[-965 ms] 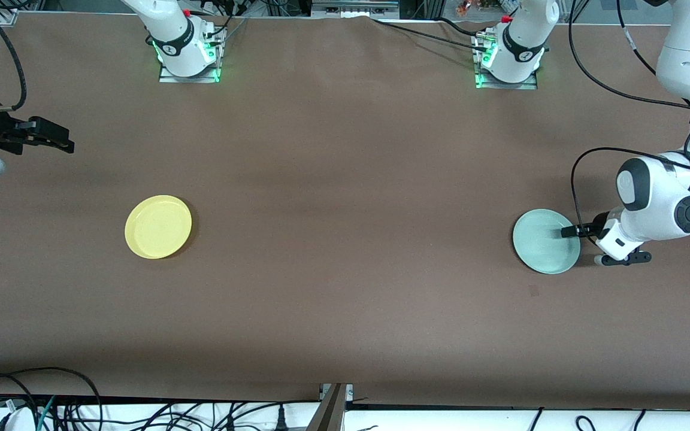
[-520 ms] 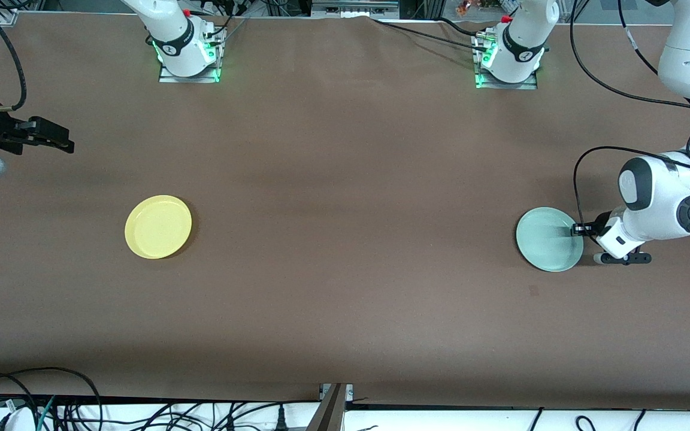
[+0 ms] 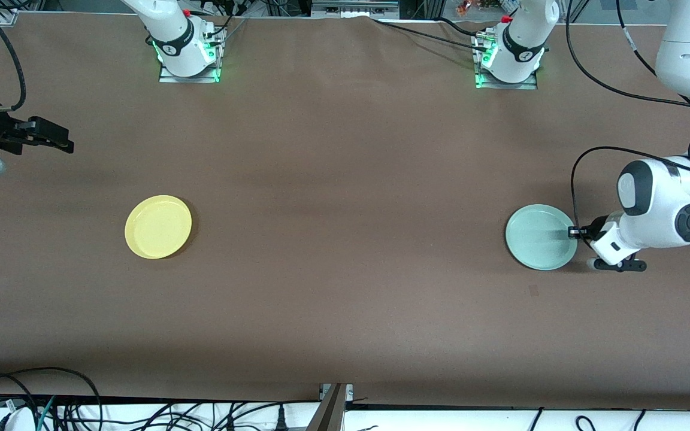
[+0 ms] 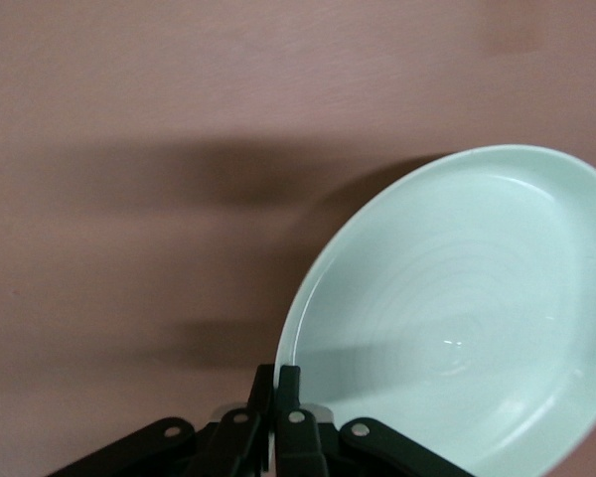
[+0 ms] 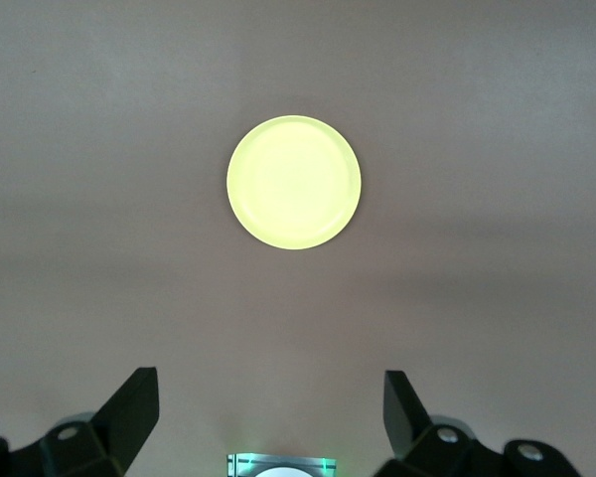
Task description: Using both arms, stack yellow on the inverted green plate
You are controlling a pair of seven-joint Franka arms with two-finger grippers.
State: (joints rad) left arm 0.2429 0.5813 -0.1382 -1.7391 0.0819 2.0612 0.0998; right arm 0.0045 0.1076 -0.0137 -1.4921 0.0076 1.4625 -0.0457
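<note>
- Plates: two in all, one yellow [image 3: 158,227] and one green plate [image 3: 539,245], well apart on the brown table [image 3: 345,197].
- The yellow plate lies flat and rim-up toward the right arm's end of the table, touched by neither gripper; the right wrist view shows it whole [image 5: 293,183] on bare table.
- The green plate is at the left arm's end of the table, about as near the front camera as the yellow one. In the left wrist view it is tilted [image 4: 457,318], hollow side showing, with a shadow under its raised edge.
- Arms: two, each with one two-finger gripper.
- The left gripper [image 3: 574,232] is low at the green plate's rim, on the side toward the table's end; its fingers [image 4: 289,417] are pinched together on that rim, grasping the plate.
- The right gripper [image 3: 51,136] waits in the air over the right arm's end of the table, clear of the yellow plate; its fingers [image 5: 129,412] are spread wide with nothing between them.
</note>
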